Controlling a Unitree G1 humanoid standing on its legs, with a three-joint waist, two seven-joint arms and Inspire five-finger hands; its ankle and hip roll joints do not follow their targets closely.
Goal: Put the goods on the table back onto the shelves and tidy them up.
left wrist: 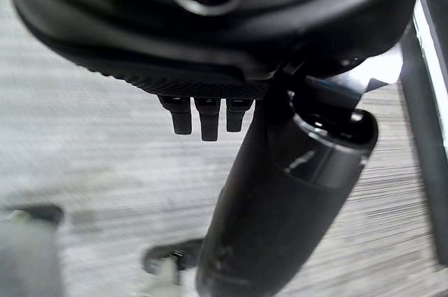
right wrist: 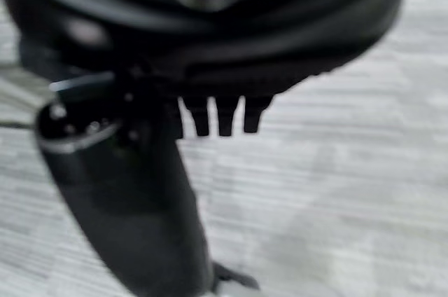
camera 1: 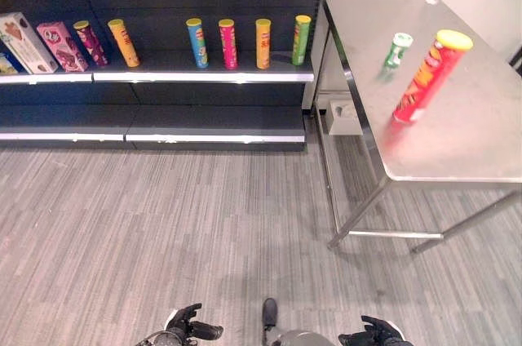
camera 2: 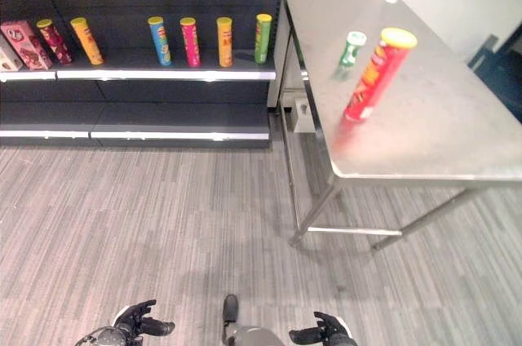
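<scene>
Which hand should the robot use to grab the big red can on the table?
Probably the right hand. The red can stands on the metal table, on the robot's right side. The left hand hangs farther away. Both hands are open, holding nothing.

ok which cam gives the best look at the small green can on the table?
Left eye view: the small green can stands upright on the steel table, clear of the tall red can beside it. Right eye view shows the same scene, slightly shifted. Both wrist views look at each robot hand and floor.
</scene>
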